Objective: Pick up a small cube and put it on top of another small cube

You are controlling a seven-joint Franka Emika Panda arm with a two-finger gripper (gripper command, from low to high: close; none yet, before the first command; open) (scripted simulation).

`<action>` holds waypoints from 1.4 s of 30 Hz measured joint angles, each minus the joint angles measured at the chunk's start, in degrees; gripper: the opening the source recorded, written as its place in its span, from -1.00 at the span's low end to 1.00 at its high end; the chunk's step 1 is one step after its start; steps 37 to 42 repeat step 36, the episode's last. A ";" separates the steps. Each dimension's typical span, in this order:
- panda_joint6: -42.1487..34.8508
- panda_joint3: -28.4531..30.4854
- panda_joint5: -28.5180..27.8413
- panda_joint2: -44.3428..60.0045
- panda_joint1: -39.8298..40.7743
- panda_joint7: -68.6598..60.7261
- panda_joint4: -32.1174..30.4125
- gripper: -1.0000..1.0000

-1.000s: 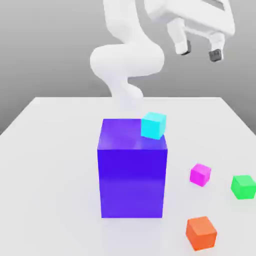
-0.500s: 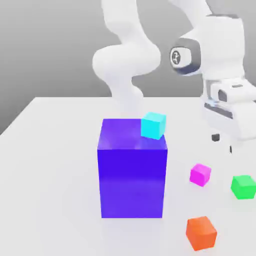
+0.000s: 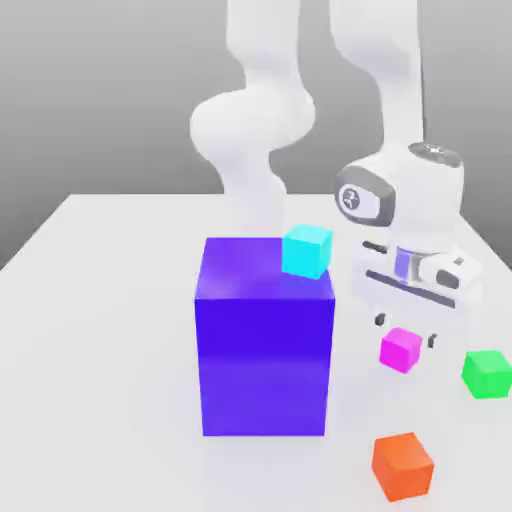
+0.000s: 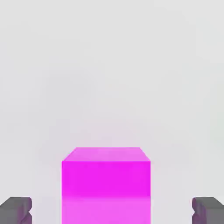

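As its tool (image 3: 406,332) hangs wide open astride the magenta cube (image 3: 401,349), the arm needs only to descend and close.

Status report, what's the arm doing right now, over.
End effector open, fingers either side of the magenta cube, not gripping. Magenta cube on the table. Nothing between fingers and cube; green cube sits apart to the exterior view's right.
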State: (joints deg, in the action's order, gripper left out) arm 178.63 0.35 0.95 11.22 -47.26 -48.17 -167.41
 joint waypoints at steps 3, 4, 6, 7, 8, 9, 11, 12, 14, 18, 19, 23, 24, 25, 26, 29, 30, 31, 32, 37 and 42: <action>1.64 -0.18 0.28 2.04 0.10 -0.20 0.37 -1.00; 1.60 -0.18 0.28 2.04 0.10 -0.20 0.37 -1.00; 1.50 -0.18 0.29 2.04 0.10 -0.21 0.38 -1.00; 2.36 -0.35 0.31 3.06 0.28 -0.26 0.56 -1.00; 1.95 -0.31 0.31 2.54 0.25 -0.26 0.47 -1.00; 0.91 -0.15 0.30 1.25 0.08 -0.23 0.23 -1.00; -2.00 0.34 -0.01 -2.32 -0.35 0.02 -0.43 -1.00; -3.62 0.59 -0.15 -4.30 -0.55 0.10 -0.79 -1.00; -6.95 0.77 -0.80 -8.37 -0.53 0.57 -1.54 -1.00; -13.45 0.17 -0.72 -13.55 -0.60 3.40 -0.22 -1.00; -14.97 -0.28 -0.48 -13.34 -0.60 5.37 1.50 -1.00; -20.88 -0.75 -0.46 -11.37 -1.68 15.09 9.39 -1.00; -22.35 -0.91 -0.53 -10.80 -1.87 17.63 11.43 -1.00; -23.83 -1.00 -0.62 -10.23 -2.13 20.21 13.48 -1.00; -25.28 -1.11 -0.74 -9.64 -2.44 22.78 15.52 -1.00; -25.53 -1.10 -1.01 -6.10 -3.07 27.45 19.32 -1.00; -24.02 -1.07 -1.08 -4.23 -3.09 27.82 19.69 -1.00; -22.29 -0.99 -1.07 -2.25 -3.17 27.96 19.92 -1.00; -20.43 -0.95 -1.18 -0.23 -3.19 28.13 20.09 -1.00; -18.91 -0.89 -1.25 1.41 -3.24 28.23 20.21 1.00; -18.91 -0.89 -1.25 1.41 -3.24 28.23 20.21 1.00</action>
